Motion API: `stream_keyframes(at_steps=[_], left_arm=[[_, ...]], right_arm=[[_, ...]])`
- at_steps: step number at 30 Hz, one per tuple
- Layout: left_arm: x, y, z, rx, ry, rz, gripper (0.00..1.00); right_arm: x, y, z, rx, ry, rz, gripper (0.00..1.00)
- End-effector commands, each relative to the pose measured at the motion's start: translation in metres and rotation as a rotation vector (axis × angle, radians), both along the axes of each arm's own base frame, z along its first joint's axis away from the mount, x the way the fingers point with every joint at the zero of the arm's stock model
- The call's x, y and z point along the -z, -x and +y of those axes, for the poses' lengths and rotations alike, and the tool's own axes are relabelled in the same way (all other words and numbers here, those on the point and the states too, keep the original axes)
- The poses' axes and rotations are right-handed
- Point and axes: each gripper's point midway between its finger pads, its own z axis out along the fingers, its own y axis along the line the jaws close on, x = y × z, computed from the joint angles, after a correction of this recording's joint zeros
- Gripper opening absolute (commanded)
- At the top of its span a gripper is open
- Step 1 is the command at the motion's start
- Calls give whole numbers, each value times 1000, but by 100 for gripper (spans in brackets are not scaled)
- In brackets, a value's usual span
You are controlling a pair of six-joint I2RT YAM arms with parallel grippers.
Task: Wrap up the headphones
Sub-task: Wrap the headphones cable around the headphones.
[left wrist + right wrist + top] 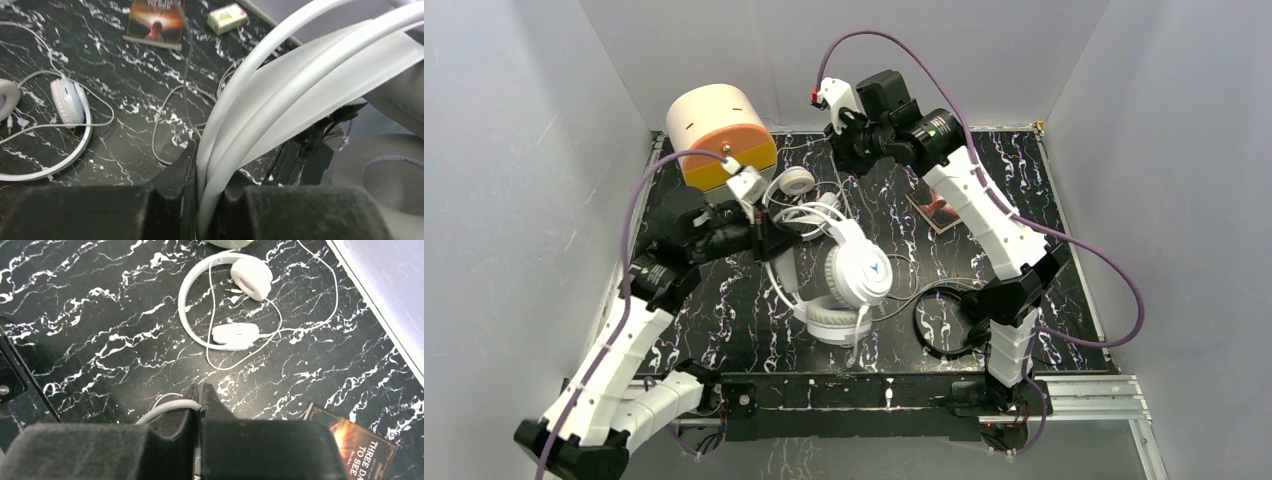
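Observation:
The big white over-ear headphones (854, 275) hang above mid-table, and my left gripper (774, 238) is shut on their headband (260, 100), its jaws (206, 190) pinching the band's several white strips. My right gripper (842, 150) hangs above the back of the table, shut on a thin grey cord (165, 410) that runs up from the table (186, 75). The slimmer white on-ear headphones (235, 305) lie flat at the back with their cord looped loosely around them (65, 105). A small black pair (944, 320) lies by the right arm's base.
A cream and orange cylinder (721, 135) stands at the back left. A dark book (934, 210) lies right of centre (360, 440). A small green-white box (226, 18) sits near the right edge. Grey walls surround the black marbled table (724, 310).

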Motion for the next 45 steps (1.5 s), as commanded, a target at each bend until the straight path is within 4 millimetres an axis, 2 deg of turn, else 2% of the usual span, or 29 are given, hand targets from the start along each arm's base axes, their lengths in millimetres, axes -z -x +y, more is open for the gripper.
stream_keyframes(at_steps=[1, 5, 8, 14, 20, 24, 26, 28, 29, 32, 36, 41, 42, 45], left_arm=[[27, 4, -19, 18, -125, 16, 0], [66, -20, -6, -137, -320, 61, 0], [85, -43, 20, -337, -449, 80, 0], [88, -70, 71, -712, -544, 83, 0], [85, -85, 103, -1003, -543, 105, 0], [88, -93, 116, -1162, -530, 126, 0], [90, -97, 118, -1214, -522, 135, 0], [88, -102, 115, -1248, -487, 146, 0], [86, -104, 112, -1252, -459, 154, 0], [77, -111, 99, -1246, -358, 187, 0], [61, -115, 85, -1233, -217, 217, 0], [28, -115, 80, -1229, -22, 214, 0], [21, -114, 78, -1225, 18, 219, 0], [2, -115, 71, -1203, 107, 229, 0]], right_arm=[[-30, -5, -26, 47, -3, -111, 0], [-35, 0, -38, 66, 18, -132, 0], [-36, 7, -45, 71, 27, -122, 0], [-25, 30, -49, 55, 73, -69, 0], [-19, 73, -29, -11, 94, 2, 0], [-7, 106, -16, -48, 95, 95, 0], [5, 122, -9, -58, 84, 197, 0], [10, 126, -3, 29, 29, 313, 0], [11, 131, 1, 71, -14, 389, 0], [3, 153, 26, 26, -181, 554, 0], [-7, 151, 39, 37, -309, 574, 16], [-11, 150, 54, -21, -440, 555, 16], [-7, 150, 55, -33, -455, 536, 17], [-17, 150, 54, -71, -531, 416, 25]])
